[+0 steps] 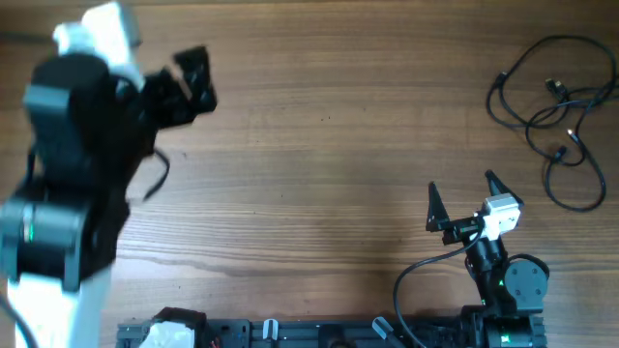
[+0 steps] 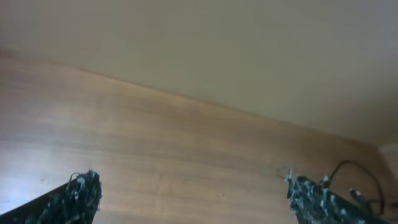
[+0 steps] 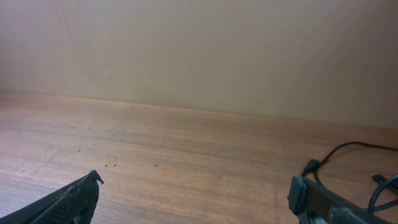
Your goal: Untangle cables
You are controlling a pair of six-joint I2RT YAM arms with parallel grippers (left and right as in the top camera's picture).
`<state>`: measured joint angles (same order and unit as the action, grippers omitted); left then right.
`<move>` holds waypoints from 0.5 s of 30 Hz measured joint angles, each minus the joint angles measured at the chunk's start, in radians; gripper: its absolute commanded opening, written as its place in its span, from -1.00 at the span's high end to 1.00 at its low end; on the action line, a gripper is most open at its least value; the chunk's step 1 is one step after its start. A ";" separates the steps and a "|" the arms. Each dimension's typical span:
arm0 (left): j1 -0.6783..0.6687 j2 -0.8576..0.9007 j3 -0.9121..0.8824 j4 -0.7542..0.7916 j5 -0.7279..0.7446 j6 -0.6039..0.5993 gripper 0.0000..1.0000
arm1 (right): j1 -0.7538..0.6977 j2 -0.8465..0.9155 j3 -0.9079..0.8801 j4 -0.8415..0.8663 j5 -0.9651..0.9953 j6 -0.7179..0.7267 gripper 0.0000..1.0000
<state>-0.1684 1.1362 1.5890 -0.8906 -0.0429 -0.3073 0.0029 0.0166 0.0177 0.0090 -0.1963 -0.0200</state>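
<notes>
Lying looped at the far right, the cables [image 1: 556,116] sit untouched; right gripper [image 1: 462,198], nearest, gapes empty, ready to reach; left gripper [image 1: 196,79], far left, seemingly wide and empty too.

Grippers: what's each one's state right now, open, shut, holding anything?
Left gripper: open, holding nothing.
Right gripper: open, holding nothing; the cables lie apart from it.
</notes>
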 measured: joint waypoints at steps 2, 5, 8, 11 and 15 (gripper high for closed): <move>0.028 -0.105 -0.150 0.087 0.016 0.002 -1.00 | 0.000 -0.002 -0.003 0.000 0.000 0.000 -1.00; 0.061 -0.313 -0.504 0.313 0.037 0.007 -1.00 | 0.000 -0.001 -0.006 0.000 0.004 0.000 -0.99; 0.080 -0.494 -0.768 0.492 0.048 0.007 -1.00 | 0.000 -0.001 -0.009 0.000 0.006 0.000 -0.99; 0.099 -0.659 -0.969 0.641 0.053 0.007 -1.00 | 0.000 -0.001 -0.010 0.000 0.007 0.000 -0.99; 0.110 -0.826 -1.175 0.747 0.052 0.007 -1.00 | 0.000 -0.001 -0.010 0.000 0.007 0.000 -0.99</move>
<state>-0.0586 0.3099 0.4141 -0.1436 0.0090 -0.3000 0.0029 0.0154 0.0078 0.0090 -0.1894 -0.0196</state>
